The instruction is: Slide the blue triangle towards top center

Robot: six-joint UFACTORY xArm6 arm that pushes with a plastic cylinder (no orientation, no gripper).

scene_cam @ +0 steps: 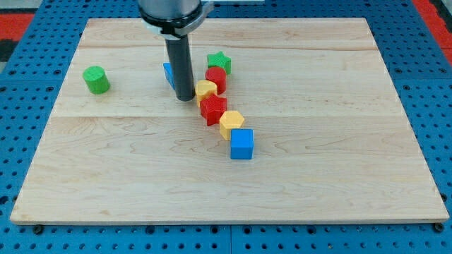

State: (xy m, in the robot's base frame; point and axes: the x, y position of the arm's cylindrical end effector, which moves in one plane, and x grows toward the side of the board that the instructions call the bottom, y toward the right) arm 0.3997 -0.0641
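**Risk of a glancing push beside a crowded chain of blocks**

Although mostly hidden behind the rod, the blue triangle (168, 73) shows as a blue sliver at the rod's left edge, just above and to the view's left of my tip (186, 98); its shape cannot be confirmed from what is visible. My tip is a bare rod end with nothing to open or close, so it grasps nothing and can only push. Whether it touches the blue piece cannot be told.

Just to the view's right of my tip lies the yellow block (205, 89), seemingly in contact or nearly so. Beyond it stand the red block (216, 78) and the green star (219, 61) toward the view's top, and the red star (212, 109), the yellow hexagon (231, 123) and the blue cube (241, 144) running toward the view's bottom right. The green cylinder (95, 80) sits well apart at the view's left.

Judged hazards: since my tip sits below and right of the triangle, an upward push would probably strike off-centre, spinning it or sending it leftward instead of to top centre on the wooden board (339, 176). Any rightward drift would likely drag the yellow block and disturb the chain.
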